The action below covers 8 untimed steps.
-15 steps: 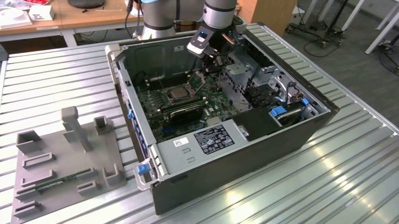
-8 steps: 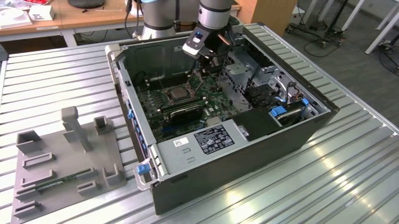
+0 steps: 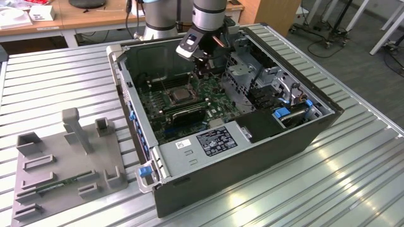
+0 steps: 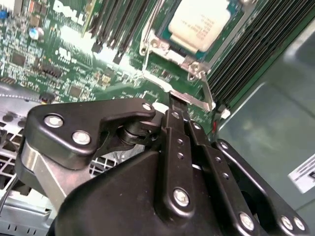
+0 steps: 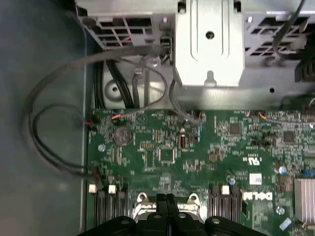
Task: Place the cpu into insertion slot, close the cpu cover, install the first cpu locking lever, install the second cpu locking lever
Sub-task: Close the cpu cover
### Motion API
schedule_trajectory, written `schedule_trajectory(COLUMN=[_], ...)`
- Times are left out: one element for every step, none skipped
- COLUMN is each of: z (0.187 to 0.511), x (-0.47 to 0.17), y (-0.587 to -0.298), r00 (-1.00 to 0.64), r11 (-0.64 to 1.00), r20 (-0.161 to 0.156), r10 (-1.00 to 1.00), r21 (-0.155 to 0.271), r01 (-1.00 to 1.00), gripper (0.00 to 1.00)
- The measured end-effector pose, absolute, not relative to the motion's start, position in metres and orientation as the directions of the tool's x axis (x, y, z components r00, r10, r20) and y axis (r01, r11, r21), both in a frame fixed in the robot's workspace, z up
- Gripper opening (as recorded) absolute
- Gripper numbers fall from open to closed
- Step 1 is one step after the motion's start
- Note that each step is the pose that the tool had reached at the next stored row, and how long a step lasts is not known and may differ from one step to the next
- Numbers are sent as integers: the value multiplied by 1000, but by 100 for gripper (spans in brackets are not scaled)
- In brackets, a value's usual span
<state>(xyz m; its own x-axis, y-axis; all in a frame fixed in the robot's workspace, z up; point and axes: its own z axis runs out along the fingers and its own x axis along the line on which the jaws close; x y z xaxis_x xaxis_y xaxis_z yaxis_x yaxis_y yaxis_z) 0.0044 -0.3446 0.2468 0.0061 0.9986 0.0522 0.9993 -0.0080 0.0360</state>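
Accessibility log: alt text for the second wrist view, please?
Black robot gripper, shut, points its tip at a thin silver lever beside a silver-grey square chip framed by a silver metal cover on a green circuit board.

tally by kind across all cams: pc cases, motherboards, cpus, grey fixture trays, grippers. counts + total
pc case: 1
green motherboard: 1
cpu: 1
grey fixture tray: 1
gripper: 1
Total: 5
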Motion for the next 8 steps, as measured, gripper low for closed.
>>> schedule_trajectory(z=[247,247,247,247,247,247,247,246], x=[2,0,-2,-4,-5,-7,-8,-10], y=[-345,-345,-345,-345,-345,-345,-345,-345], r00=[6,7,7,7,7,7,7,7], r11=[-8,-9,-9,-9,-9,-9,-9,-9], r20=[52,52,52,52,52,52,52,52], r10=[999,999,999,999,999,999,999,999], r21=[37,37,38,39,39,40,41,41], r01=[999,999,999,999,999,999,999,999], gripper=[11,11,11,11,11,11,11,11])
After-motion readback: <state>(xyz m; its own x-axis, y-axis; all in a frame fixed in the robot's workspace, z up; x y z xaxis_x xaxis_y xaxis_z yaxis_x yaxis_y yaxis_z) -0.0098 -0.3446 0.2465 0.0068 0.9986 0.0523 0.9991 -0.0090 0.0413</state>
